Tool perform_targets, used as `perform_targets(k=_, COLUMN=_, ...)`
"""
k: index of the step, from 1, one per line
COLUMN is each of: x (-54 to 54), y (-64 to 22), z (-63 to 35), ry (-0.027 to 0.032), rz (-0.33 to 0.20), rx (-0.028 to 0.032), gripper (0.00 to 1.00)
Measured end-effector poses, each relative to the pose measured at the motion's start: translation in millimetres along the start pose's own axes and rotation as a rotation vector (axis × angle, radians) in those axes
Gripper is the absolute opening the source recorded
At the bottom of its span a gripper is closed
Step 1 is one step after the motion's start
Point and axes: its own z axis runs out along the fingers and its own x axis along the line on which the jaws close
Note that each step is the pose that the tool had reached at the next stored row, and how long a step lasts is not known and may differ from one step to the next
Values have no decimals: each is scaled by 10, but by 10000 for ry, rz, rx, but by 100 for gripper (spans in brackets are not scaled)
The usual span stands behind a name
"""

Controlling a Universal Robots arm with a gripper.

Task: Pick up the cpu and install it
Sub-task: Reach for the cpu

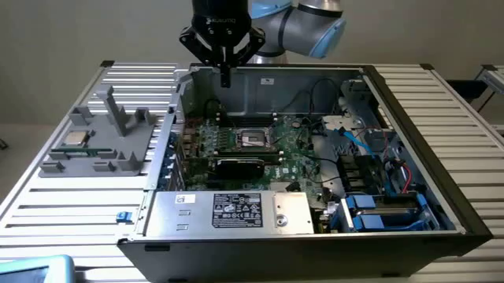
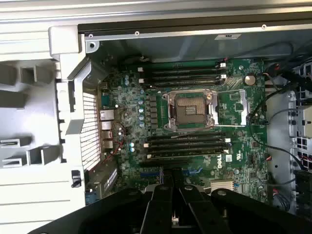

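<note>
the cpu (image 1: 75,139) lies flat on the grey holder (image 1: 126,158), outside the case (image 1: 417,147), just past the case wall on the exterior view's left. judge it light, stiff and thin. its smooth metal top gives little to pinch, and you should count its underside as delicate. the sensible hold is across two opposite thin edges, kept level and with gentle force. a tilted lift would likely let it slip or skew. the holder's upright posts (image 1: 112,109) stand near the chip, on the side toward the case's rear, so the room for fingers looks better from straight above.

the pincer (image 1: 225,80) is clenched with nothing in it. it hangs above the open case, well apart from the cpu. in the wrist view its closed fingers (image 2: 160,209) look down on the green board (image 2: 243,146) inside the case.

inside the case, the socket (image 2: 189,111) sits near the middle of the board, with its dark square centre bare inside a metal frame. memory slots (image 2: 187,74) run close along two of its sides. loose cables (image 1: 358,138) hang toward the case wall on the exterior view's right, apart from the socket. the case walls stand high all round, but open room lies straight above the board and socket. the wall between holder and socket is the edge to mind.
</note>
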Motion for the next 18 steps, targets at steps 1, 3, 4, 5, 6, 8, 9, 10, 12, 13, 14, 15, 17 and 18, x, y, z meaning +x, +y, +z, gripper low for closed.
perform_targets(k=1, x=0, y=0, z=0, ry=0, rz=0, rx=0, gripper=12)
perform_targets(k=3, x=0, y=0, z=0, ry=0, rz=0, rx=0, gripper=12)
perform_targets(k=4, x=0, y=0, z=0, ry=0, rz=0, rx=0, gripper=12)
perform_targets(k=5, x=0, y=0, z=0, ry=0, rz=0, rx=0, gripper=12)
perform_targets(k=6, x=0, y=0, z=0, ry=0, rz=0, rx=0, gripper=12)
perform_targets(k=8, x=0, y=0, z=0, ry=0, rz=0, rx=1, gripper=12)
perform_targets(k=9, x=0, y=0, z=0, ry=0, rz=0, rx=0, gripper=12)
perform_targets(k=10, x=0, y=0, z=0, ry=0, rz=0, rx=0, gripper=12)
perform_targets(k=12, x=0, y=0, z=0, ry=0, rz=0, rx=0, gripper=12)
perform_targets(k=13, x=0, y=0, z=0, ry=0, rz=0, rx=0, gripper=12)
perform_targets(k=14, x=3, y=0, z=0, ry=-1, rz=0, rx=0, gripper=12)
perform_targets(k=15, x=14, y=-1, z=-1, ry=0, rz=-1, rx=0, gripper=12)
perform_targets(k=17, x=65, y=-1, z=-1, ry=-1, rz=-1, rx=-1, gripper=12)
perform_targets(k=18, x=104, y=1, z=-2, ry=0, rz=0, rx=1, gripper=12)
